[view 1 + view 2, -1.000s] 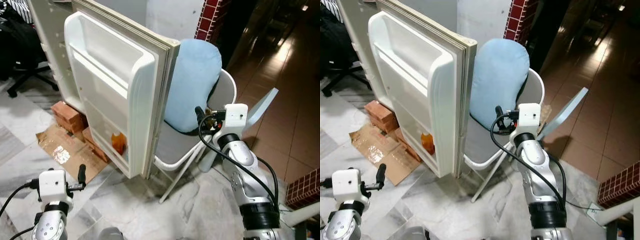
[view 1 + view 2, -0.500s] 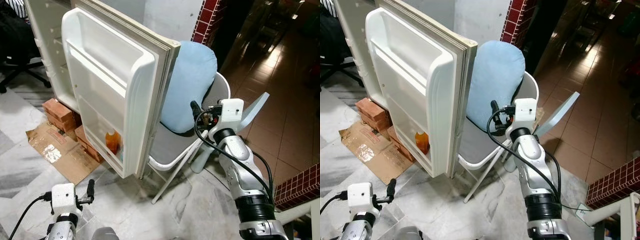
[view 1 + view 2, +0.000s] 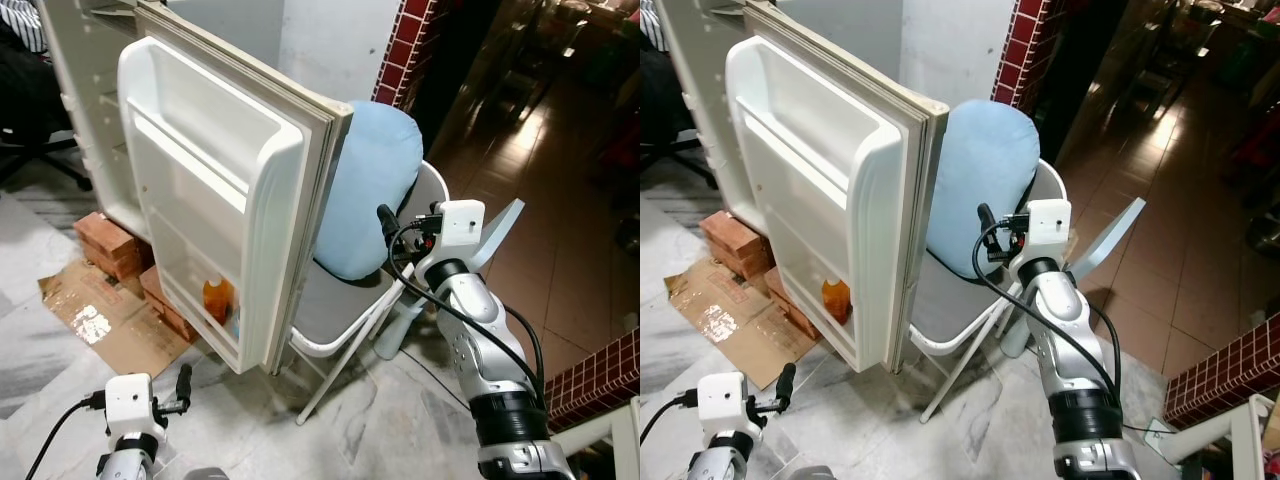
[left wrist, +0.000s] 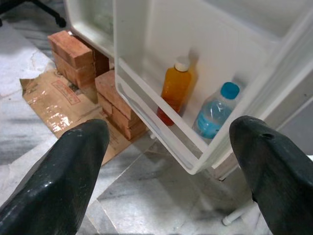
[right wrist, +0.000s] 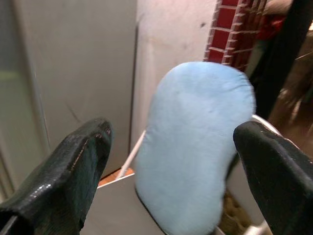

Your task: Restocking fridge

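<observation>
The white fridge door (image 3: 215, 190) stands open at upper left. Low in its bottom shelf sit an orange plastic juice bottle (image 4: 175, 89) and blue-capped water bottle (image 4: 215, 110): stiff, slick, best gripped mid-body. Left gripper (image 4: 166, 161) and right gripper (image 5: 171, 161) gape wide, empty.

Two bottles are counted in the fridge door's (image 3: 215, 190) lowest shelf: one orange bottle (image 4: 174, 90) and one water bottle (image 4: 214, 112). Two chairs (image 3: 345, 300), one blue cushion (image 3: 365, 190) and one cardboard sheet (image 3: 95, 315) are seen
</observation>
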Available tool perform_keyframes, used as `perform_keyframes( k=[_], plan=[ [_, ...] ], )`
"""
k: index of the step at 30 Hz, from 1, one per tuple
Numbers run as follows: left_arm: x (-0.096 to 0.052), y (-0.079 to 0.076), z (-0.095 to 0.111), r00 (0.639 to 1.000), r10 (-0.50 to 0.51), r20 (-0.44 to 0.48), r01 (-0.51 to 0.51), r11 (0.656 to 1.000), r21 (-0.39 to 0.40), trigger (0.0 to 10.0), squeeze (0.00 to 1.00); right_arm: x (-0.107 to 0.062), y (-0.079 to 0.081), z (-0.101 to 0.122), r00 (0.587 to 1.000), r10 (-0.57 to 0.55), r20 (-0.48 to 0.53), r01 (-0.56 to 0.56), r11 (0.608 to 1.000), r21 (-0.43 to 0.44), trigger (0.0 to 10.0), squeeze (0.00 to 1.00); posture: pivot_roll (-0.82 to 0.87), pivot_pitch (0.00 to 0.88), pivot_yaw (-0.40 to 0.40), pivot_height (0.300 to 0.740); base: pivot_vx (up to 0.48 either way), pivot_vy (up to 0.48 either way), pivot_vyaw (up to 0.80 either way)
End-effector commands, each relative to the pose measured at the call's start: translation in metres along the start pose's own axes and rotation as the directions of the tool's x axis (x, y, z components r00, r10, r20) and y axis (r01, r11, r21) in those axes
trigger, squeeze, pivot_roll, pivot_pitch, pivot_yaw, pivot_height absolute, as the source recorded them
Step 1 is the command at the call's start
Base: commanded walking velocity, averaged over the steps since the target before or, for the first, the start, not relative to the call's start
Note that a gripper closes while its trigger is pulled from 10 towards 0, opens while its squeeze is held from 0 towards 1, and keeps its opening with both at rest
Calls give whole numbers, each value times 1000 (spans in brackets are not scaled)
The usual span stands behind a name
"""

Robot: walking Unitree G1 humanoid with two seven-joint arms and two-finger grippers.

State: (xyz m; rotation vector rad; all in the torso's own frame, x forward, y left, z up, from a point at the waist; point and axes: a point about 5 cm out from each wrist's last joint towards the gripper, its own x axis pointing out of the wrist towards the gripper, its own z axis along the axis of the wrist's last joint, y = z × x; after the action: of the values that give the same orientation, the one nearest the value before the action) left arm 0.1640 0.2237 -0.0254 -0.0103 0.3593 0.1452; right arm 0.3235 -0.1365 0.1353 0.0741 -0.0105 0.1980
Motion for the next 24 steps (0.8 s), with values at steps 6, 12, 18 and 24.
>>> perform_keyframes(
  k=[6,12,18,24],
  plan=[
    [0,2,1,1000,6,11,-6,1000,5,10000,0,8,4,-10,995,24,-99,-25,1000,-9,10000,0,110,0,-154,740,318,0,0],
    [-5,11,6,998,50,33,-51,999,16,10000,0,7,10,-21,986,19,-163,-27,999,-45,10000,0,115,0,-149,740,0,0,0],
    [-10,17,6,999,51,18,-52,999,17,10000,0,10,18,-21,985,12,-172,-13,1000,-7,10000,0,125,0,-115,740,0,0,0],
    [-10,22,7,998,56,10,-56,998,27,10000,0,27,45,-5,981,97,-168,-90,995,50,10000,0,133,0,-113,740,0,0,0]
  ],
)
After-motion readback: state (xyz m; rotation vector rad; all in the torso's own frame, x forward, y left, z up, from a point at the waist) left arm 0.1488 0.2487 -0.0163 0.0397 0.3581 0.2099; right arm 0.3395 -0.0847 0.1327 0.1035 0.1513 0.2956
